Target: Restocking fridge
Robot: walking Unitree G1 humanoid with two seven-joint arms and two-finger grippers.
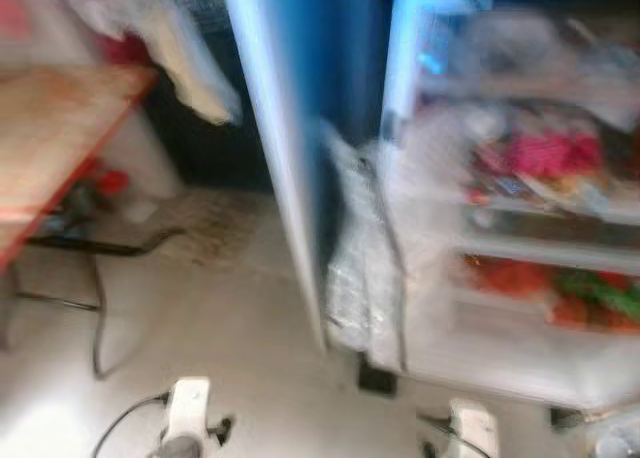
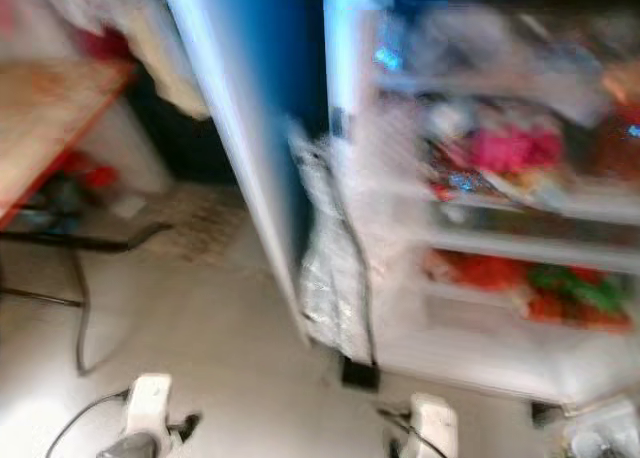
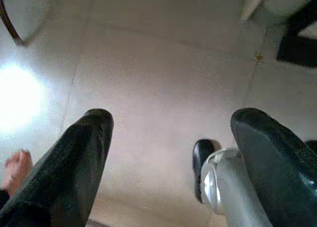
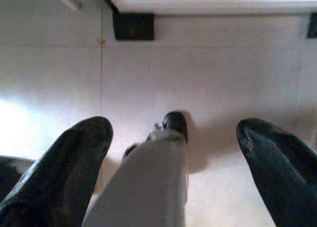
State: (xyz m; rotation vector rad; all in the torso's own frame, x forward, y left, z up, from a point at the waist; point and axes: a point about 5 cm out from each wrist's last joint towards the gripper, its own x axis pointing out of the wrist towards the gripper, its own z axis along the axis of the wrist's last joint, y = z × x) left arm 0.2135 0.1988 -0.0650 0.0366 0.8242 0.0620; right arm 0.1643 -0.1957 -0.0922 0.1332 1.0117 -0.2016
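Note:
The fridge (image 1: 420, 178) stands open to my front right, very blurred. Its door (image 1: 285, 148) swings out toward me, edge on. A middle shelf holds pink and red packages (image 1: 545, 153); a lower shelf holds red and green produce (image 1: 590, 298). Clear plastic bags (image 1: 355, 268) hang at the fridge's near corner. Both arms hang low, the left arm (image 1: 188, 408) and right arm (image 1: 470, 426) at the bottom edge. My left gripper (image 3: 171, 123) is open over bare floor. My right gripper (image 4: 173, 128) is open too, with nothing between its fingers, near the fridge's black foot (image 4: 132, 26).
A wooden table (image 1: 50, 128) stands at the left with a white cloth (image 1: 190, 58) behind it. Its dark metal legs stand on the pale floor below it. A person's bare foot (image 3: 17, 167) shows by my left fingers. My own leg and black foot (image 4: 174, 124) are below.

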